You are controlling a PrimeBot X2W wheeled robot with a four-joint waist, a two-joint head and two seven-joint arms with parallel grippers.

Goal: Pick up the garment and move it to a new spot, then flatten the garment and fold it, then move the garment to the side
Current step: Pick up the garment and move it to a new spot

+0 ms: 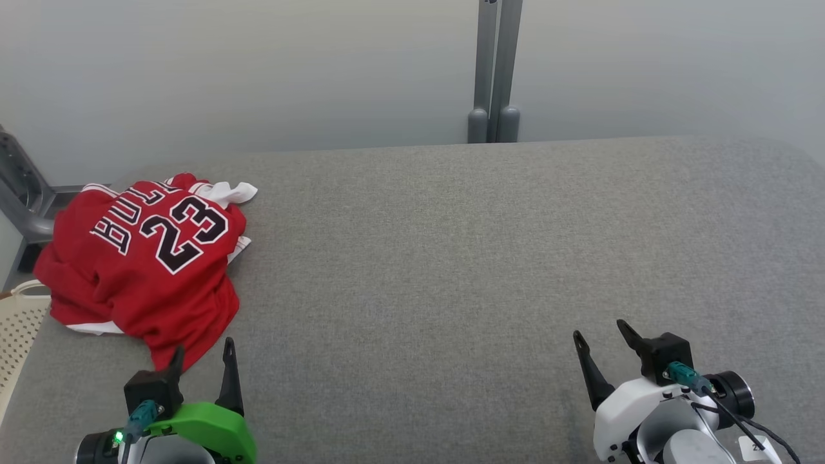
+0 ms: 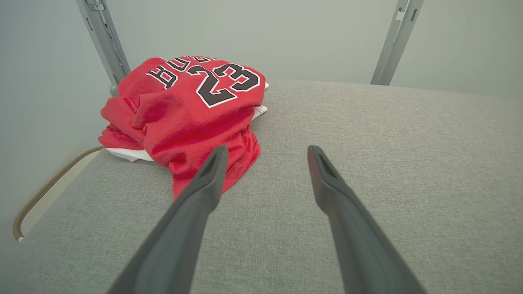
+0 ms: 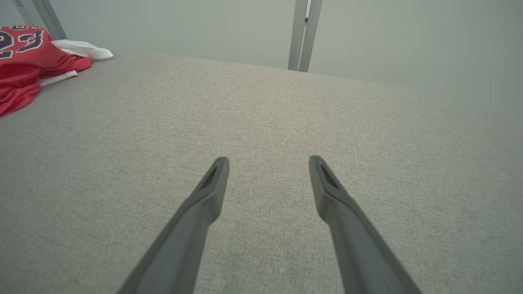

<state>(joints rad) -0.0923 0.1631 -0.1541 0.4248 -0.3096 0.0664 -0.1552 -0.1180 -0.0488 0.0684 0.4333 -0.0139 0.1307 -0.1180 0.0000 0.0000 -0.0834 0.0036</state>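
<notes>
Jersey (image 1: 138, 258) position: far left part of the grey padded table (image 1: 451, 258), close to the left edge. The jersey is red with white trim and lies in a crumpled heap, not flat. Black lettering and the number 23 face up on its top fold. A white section shows at the far side of the heap and a white strip at its near left side.

Left gripper (image 1: 202, 346): at the near left of the table, just beside the near edge of the jersey. Its fingers (image 2: 204, 188) stand spread wide apart and hold nothing. In the left wrist view the left finger overlaps the near hem of the jersey; whether it touches the cloth cannot be told. The right finger is over bare table.

Right gripper (image 1: 598, 328): at the near right of the table, well apart from the jersey. Its jaws are likewise spread wide and empty, with bare grey table between and ahead of them.

Surroundings: a grey metal post (image 1: 493, 71) stands at the far edge of the table against a pale wall (image 1: 644, 64). A cream perforated basket (image 1: 16, 335) sits beside the left edge of the table, near the jersey.
</notes>
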